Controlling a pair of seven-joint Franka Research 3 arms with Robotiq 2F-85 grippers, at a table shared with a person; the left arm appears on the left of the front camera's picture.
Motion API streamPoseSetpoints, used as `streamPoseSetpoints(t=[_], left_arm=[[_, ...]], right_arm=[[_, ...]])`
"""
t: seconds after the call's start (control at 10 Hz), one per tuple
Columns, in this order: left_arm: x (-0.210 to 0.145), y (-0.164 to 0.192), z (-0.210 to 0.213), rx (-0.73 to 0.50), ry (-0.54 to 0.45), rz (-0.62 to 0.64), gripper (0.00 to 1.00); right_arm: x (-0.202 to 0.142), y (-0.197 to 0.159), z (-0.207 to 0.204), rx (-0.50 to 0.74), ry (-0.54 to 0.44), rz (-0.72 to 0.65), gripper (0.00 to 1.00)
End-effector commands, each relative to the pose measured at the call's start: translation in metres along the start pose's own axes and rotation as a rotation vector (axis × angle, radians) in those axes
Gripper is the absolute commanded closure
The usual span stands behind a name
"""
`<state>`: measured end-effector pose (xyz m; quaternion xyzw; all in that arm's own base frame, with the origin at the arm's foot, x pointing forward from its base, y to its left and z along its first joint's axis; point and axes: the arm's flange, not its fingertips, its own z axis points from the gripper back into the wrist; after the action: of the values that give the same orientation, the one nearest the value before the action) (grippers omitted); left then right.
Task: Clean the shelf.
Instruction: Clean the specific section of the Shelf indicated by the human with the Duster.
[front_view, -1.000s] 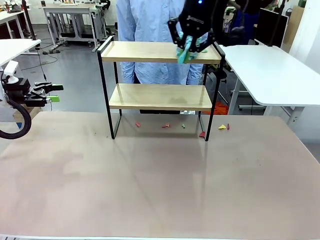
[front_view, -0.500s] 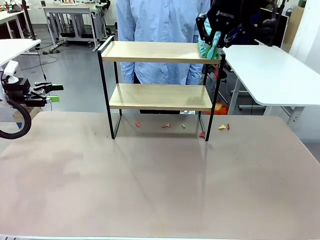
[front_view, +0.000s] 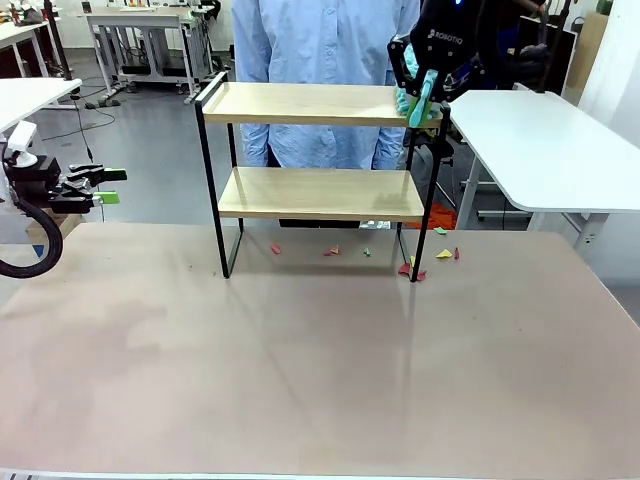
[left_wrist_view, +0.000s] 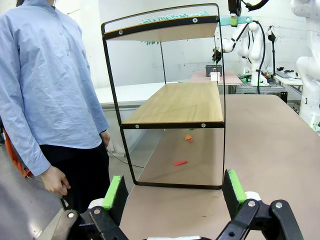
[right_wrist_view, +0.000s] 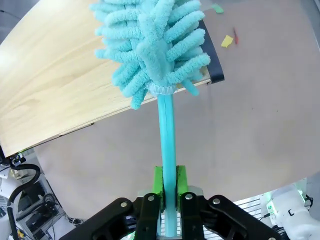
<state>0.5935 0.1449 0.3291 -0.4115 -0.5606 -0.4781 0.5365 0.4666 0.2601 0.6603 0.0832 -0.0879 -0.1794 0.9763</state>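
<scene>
Your right tool (front_view: 427, 82) is clenched on the teal duster (right_wrist_view: 150, 45), whose head sits at the right end of the top board. The shelf (front_view: 310, 103) stands far mid-bench (front_view: 300, 350), and its boards run leftward. Your left tool (left_wrist_view: 175, 192) is released, well apart.

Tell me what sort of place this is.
Likely a robotics lab or workshop: white worktables, metal-framed benches on a bare grey floor, and the right gripper holding a duster at a shelf.

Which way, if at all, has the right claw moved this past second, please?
Yes: the right claw, gripping the duster, shifted rightward along the shelf to its right end.
</scene>
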Motion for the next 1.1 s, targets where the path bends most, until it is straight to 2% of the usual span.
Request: streamPoseSetpoints(t=[0.0,0.2,0.4,0.6,0.7,0.8,1.0], left_arm=[[0.004,-0.002,0.000,-0.003,0.004,-0.003,0.00],[0.004,-0.002,0.000,-0.003,0.004,-0.003,0.00],[0.004,-0.002,0.000,-0.003,0.004,-0.003,0.00],[0.004,-0.002,0.000,-0.003,0.004,-0.003,0.00],[0.004,-0.002,0.000,-0.003,0.004,-0.003,0.00],[0.004,-0.002,0.000,-0.003,0.004,-0.003,0.00],[0.004,-0.002,0.000,-0.003,0.004,-0.003,0.00]], right_arm=[[-0.005,-0.008,0.020,0.107,0.005,0.081,0.87],[-0.008,-0.024,0.044,0.299,0.058,0.282,0.87],[-0.016,-0.031,0.054,0.415,0.118,0.518,0.87],[-0.032,-0.040,0.055,0.524,0.120,0.875,0.87],[-0.039,-0.045,0.057,0.580,0.155,1.032,0.87],[-0.046,-0.049,0.059,0.621,0.182,1.154,0.87],[-0.064,-0.062,0.055,0.557,0.159,1.359,0.87]])
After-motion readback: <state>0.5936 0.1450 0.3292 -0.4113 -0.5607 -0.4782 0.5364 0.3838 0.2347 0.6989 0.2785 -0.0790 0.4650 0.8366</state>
